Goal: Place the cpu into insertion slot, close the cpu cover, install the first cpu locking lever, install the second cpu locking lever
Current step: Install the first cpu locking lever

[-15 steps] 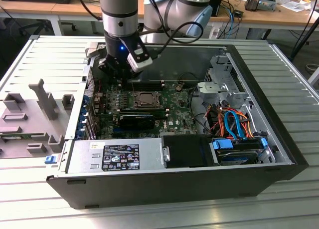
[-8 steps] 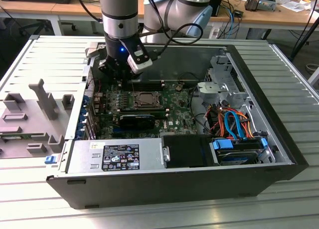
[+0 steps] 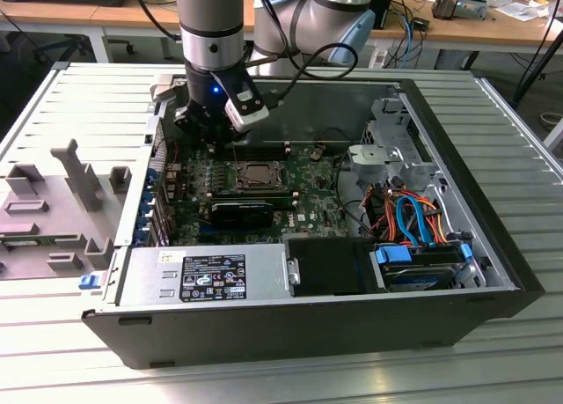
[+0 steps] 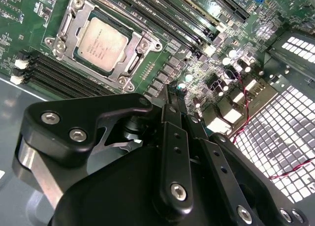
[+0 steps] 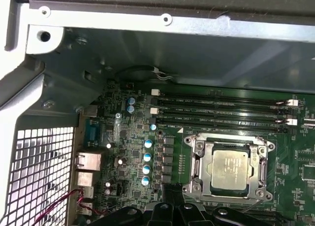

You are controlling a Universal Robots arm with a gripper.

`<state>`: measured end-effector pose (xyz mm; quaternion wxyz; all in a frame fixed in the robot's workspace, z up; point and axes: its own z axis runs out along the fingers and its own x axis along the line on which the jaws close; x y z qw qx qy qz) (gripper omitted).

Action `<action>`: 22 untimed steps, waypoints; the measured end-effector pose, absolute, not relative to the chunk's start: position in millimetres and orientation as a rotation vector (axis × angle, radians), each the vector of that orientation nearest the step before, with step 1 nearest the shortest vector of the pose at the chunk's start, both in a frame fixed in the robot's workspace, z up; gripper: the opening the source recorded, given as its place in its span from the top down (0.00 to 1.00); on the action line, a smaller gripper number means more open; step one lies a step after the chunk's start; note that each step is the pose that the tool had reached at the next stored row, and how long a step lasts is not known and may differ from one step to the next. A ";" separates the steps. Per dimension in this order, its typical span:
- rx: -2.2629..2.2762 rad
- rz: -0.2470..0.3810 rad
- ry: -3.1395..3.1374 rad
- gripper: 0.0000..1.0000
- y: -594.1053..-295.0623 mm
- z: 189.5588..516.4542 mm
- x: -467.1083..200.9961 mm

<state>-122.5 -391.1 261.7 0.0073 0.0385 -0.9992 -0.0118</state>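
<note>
Nearest in the exterior view, a grey power supply point(image 3: 211, 276) sits in the open computer case point(image 3: 308, 329) at its near corner on the exterior view's left. A blue-handled drive bay point(image 3: 422, 263) sits at the near corner on the exterior view's right. Beyond them lies the green motherboard point(image 3: 308, 188), where a long black block point(image 3: 242, 212) sits just on the near side of the insertion slot point(image 4: 53, 43). The cpu point(image 4: 101, 44) rests flat in that slot, silver top up, and the cpu cover point(image 4: 133, 51) lies down around it, framing the chip's edges. Long black memory slots point(image 5: 221, 110) run beside the socket. The gripper point(image 4: 172, 93) hangs over the board just beyond the slot toward the exterior view's left, close to the case's perforated wall point(image 4: 280, 137). It touches neither chip nor cover, and its fingers are drawn together with nothing between them. The silver arm point(image 3: 211, 25) rises above it. A grey fixture point(image 3: 53, 202) lies on the slatted table point(image 3: 264, 382) at the exterior view's left. Farthest back stand wooden desks point(image 3: 88, 17) strewn with cables.
</note>
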 end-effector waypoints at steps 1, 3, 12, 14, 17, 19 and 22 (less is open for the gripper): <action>0.120 -0.037 -3.124 0.89 -391.1 261.4 -122.5; 0.120 -0.037 -3.124 0.89 -391.1 260.5 -122.5; 0.120 -0.038 -3.124 0.89 -391.1 257.6 -122.5; 0.120 -0.038 -3.124 0.89 -391.1 257.1 -122.5; 0.120 -0.038 -3.124 0.89 -391.1 256.1 -122.4; 0.120 -0.038 -3.124 0.89 -391.1 255.7 -122.5; 0.120 -0.038 -3.124 0.89 -391.0 254.5 -122.5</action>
